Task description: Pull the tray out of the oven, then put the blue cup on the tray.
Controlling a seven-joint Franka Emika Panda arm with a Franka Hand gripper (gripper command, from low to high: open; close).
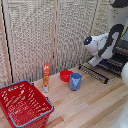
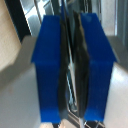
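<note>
The oven (image 1: pixel 122 52) stands at the exterior view's right edge, with its door (image 1: pixel 93 73) folded down onto the wooden table. The tray (image 1: pixel 113 63), a dark rack of thin bars, shows at the oven's mouth. My gripper (image 1: pixel 95 61) is at the tray's front edge. In the wrist view, the blue fingers (image 2: pixel 49 70) are pressed close together around a thin metal bar, so the gripper (image 2: pixel 71 55) is shut on the tray. The blue cup (image 1: pixel 75 81) stands upright on the table, well apart from the gripper and toward the exterior view's left of the door.
A shallow red bowl (image 1: pixel 65 75) sits just behind the cup. A red-and-yellow box (image 1: pixel 46 76) stands further to the exterior view's left. A red plastic basket (image 1: pixel 25 103) fills the near left corner. A wicker screen (image 1: pixel 45 35) backs the table.
</note>
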